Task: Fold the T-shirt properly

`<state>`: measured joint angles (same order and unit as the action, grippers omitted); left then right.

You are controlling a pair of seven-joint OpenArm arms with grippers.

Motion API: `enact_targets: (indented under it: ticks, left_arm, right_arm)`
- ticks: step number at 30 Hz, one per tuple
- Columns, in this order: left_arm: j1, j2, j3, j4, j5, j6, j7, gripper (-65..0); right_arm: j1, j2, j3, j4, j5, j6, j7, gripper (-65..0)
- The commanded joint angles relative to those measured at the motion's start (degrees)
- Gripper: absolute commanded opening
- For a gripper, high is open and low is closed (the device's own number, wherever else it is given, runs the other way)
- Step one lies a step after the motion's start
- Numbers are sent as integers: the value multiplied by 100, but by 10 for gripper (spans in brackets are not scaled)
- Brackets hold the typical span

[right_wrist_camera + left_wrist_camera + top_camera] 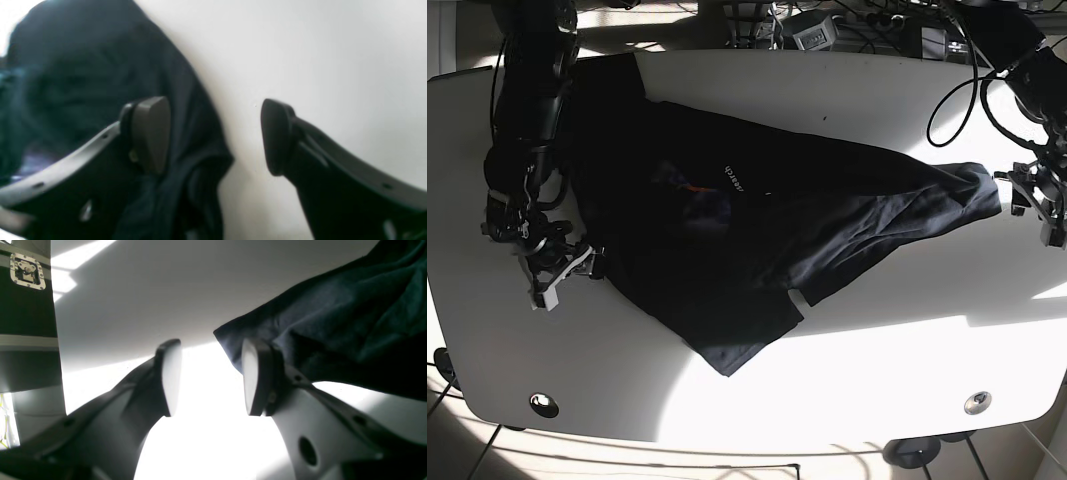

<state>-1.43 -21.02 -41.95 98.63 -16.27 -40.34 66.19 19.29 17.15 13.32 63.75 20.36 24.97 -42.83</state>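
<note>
T-shirt (757, 235) lies spread on the table (877, 340); left claw (210, 376) and right claw (215, 135) both gape at its edges.

T-shirt (83, 83): blurred in the right wrist view, cut off at the left and bottom edges; cut off at the top and right edges in the left wrist view. Print (735, 180) on the chest: too small to read. Case (26, 316): only partly in frame, left edge.

T-shirt (757, 225) spread across table (877, 350); left gripper (1025, 205) just beside one end, right gripper (555, 270) beside the opposite edge.
</note>
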Motion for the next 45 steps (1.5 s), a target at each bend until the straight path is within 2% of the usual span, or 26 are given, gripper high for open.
enact_targets:
  ticks: [1,2,5,10,14,15,17,19,20,23,28,31,33,37,38,39,41,42,43,44,45]
  left_arm:
    - [-81,-118,-240,-162,-83,34,-109,-351]
    - [-116,-118,-336,-259,-91,34,-109,-329]
    - [-151,-118,-741,-461,-91,34,-118,-293]
    - [-424,-136,-1198,-1129,-65,34,-514,-292]
    - [-767,-136,-1435,-1560,-56,34,-523,-292]
    - [-793,-136,-1400,-1718,-56,170,-523,-292]
    - [-837,-145,-1374,-1982,-56,592,-523,-271]
    - [-837,-136,-1172,-2113,-83,724,-523,-194]
    - [-837,-118,-1066,-2157,-83,724,-523,-164]
    - [-846,-4,-794,-2412,-100,724,-523,-151]
    - [-1101,93,-785,-3177,-100,697,-558,-150]
    - [-1233,93,-706,-3661,-100,689,-945,-149]
    - [-1277,66,-433,-4092,-100,689,-1208,-149]
    - [-1338,58,-178,-4259,-109,689,-1252,-154]
    - [-1338,58,-143,-4250,-109,689,-1252,-176]
    - [-1338,58,-125,-4241,-109,689,-1252,-226]
    - [-1321,58,-125,-4232,-109,689,-1252,-382]
    - [-1303,49,-90,-4215,-109,618,-1244,-503]
    - [-1303,40,-46,-4197,-109,337,-1235,-556]
    - [-1294,-4,77,-4100,-100,34,-1235,-571]
    - [-1259,-83,244,-3801,-65,34,-1226,-578]
  right_arm:
    - [194,92,8,-392,-177,303,525,-247]
    - [185,74,-9,-489,-229,364,604,-247]
    - [10,57,-18,-498,-212,373,577,-250]
    - [-492,-427,-27,-32,-256,400,542,-252]
    - [-579,-506,-18,-23,-265,364,586,-274]
    - [-579,-515,-18,-23,-256,364,586,-315]
    - [-571,-515,-18,-23,-256,364,586,-449]
    - [-553,-515,-18,-23,-256,364,586,-583]
    - [-553,-506,-9,-23,-265,364,586,-628]
    - [-544,-506,8,3,-238,356,586,-618]
    - [-571,-506,17,3,-221,356,586,-620]
    - [-571,-515,17,3,-212,356,586,-620]
    - [-579,-515,17,12,-212,356,586,-620]
    - [-579,-515,26,21,-212,356,586,-620]
    - [-579,-515,26,21,-212,356,586,-621]
    - [-579,-515,26,21,-212,356,586,-623]
    - [-579,-515,26,30,-203,356,586,-628]
    - [-579,-515,26,47,-203,356,586,-631]
    - [-588,-515,35,179,-203,356,551,-631]
    - [-650,-523,52,417,-203,356,525,-631]
    - [-808,-673,184,874,-212,347,393,-631]
